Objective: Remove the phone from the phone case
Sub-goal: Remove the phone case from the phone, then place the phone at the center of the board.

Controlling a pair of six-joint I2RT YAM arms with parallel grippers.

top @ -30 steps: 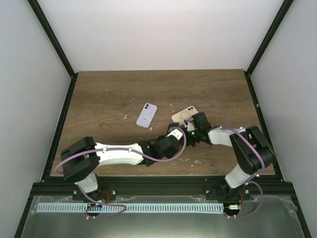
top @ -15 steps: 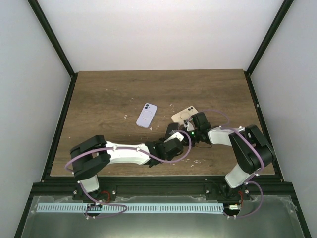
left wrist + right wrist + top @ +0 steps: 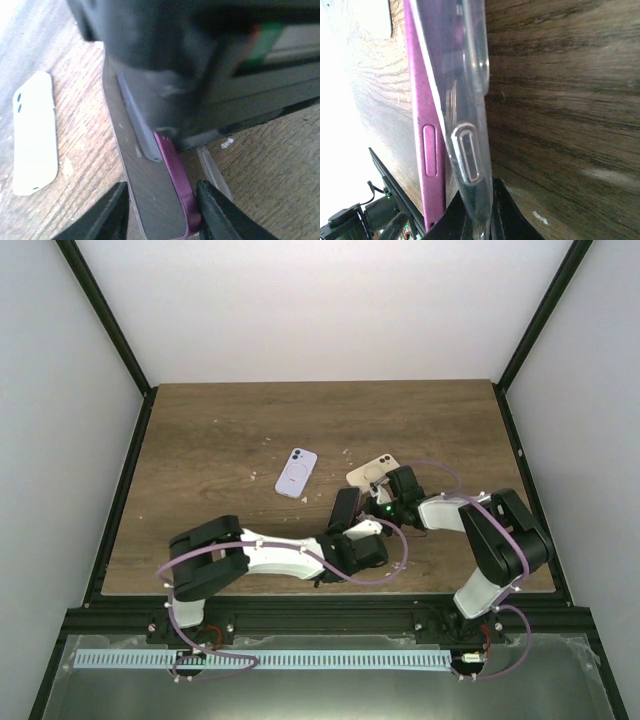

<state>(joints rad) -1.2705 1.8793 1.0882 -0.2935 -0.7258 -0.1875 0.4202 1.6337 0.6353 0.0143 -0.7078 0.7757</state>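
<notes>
A magenta-edged phone with a dark screen [image 3: 150,200] lies tilted, screen up, partly out of a clear case [image 3: 214,172]. My left gripper [image 3: 162,212] is closing on the phone, one finger [image 3: 116,210] on each side. In the top view the phone [image 3: 345,508] is a dark slab just above the left gripper [image 3: 347,523]. My right gripper [image 3: 477,215] is shut on the clear case's wall [image 3: 467,135], with the magenta phone [image 3: 427,125] beside it. In the top view the right gripper [image 3: 384,503] sits just right of the phone.
A lilac phone [image 3: 296,472] lies flat at mid-table and a beige one [image 3: 373,472] lies just beyond the right gripper. A pale phone [image 3: 32,135] lies flat left of the held phone. Small white crumbs dot the wooden table [image 3: 220,430].
The left arm's elbow has swung right along the near edge and its wrist has turned. The dark phone now lies tilted, visible beside the right gripper, which has hardly moved.
</notes>
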